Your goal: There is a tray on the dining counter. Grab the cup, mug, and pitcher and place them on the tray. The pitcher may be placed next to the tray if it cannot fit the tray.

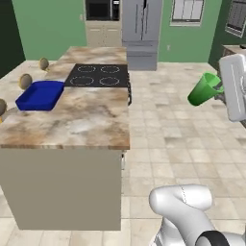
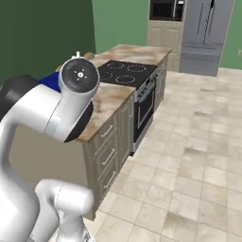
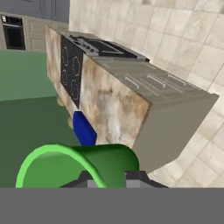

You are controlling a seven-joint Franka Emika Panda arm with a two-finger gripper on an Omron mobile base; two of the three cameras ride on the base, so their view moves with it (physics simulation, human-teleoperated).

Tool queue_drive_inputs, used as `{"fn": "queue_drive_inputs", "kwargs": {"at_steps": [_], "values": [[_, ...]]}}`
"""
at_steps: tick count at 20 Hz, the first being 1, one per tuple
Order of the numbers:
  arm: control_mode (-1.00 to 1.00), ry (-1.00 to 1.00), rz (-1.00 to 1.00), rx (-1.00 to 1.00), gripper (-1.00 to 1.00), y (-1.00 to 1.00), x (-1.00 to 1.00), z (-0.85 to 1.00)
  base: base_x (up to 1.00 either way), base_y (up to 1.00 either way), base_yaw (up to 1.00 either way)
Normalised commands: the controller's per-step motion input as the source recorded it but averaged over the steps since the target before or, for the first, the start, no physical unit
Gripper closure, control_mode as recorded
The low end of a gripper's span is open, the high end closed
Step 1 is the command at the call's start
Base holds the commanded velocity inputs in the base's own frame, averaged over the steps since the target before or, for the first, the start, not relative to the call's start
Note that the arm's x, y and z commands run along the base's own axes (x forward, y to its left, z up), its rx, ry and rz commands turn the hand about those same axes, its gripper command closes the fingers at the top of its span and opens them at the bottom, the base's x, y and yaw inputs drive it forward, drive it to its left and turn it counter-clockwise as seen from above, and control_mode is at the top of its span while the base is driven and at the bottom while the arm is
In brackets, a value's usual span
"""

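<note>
My gripper (image 1: 217,89) is shut on the green cup (image 1: 202,90), which hangs tilted in the air over the tiled floor, well right of the dining counter (image 1: 91,120). In the hand view the cup (image 3: 87,164) lies between my fingertips (image 3: 134,176) with its bright rim toward the camera. The blue tray (image 1: 39,95) rests on the counter's left side, beside the black cooktop (image 1: 98,75). A strip of the tray (image 3: 84,127) also shows past the counter top (image 3: 109,103) in the hand view. The mug and the pitcher are out of view.
Round brown stool tops (image 1: 25,80) line the island's far left side. A grey fridge (image 1: 141,29) stands at the back wall. Open tiled floor (image 1: 173,134) lies right of the island. My own arm (image 2: 61,104) covers much of the island in the right base view.
</note>
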Motion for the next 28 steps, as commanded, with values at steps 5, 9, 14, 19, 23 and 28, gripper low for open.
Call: {"fn": "queue_drive_inputs", "kwargs": {"at_steps": [5, 9, 14, 19, 23, 28], "values": [[1.0, 0.0, 0.0, 0.0, 1.0, 0.0, 0.0, 0.0, 0.51, 1.0, 0.03], [1.0, 0.0, 0.0, 0.0, 1.0, 0.0, 0.0, 0.0, 0.66, 1.0, -0.06], [1.0, 0.0, 0.0, 0.0, 1.0, 0.0, 0.0, 0.0, 0.62, 1.0, -0.13], [1.0, 0.0, 0.0, 0.0, 1.0, 0.0, 0.0, 0.0, 0.56, 1.0, -0.17], [1.0, 0.0, 0.0, 0.0, 1.0, 0.0, 0.0, 0.0, 0.49, 1.0, -0.16], [1.0, 0.0, 0.0, 0.0, 1.0, 0.0, 0.0, 0.0, 0.4, 1.0, -0.14]]}}
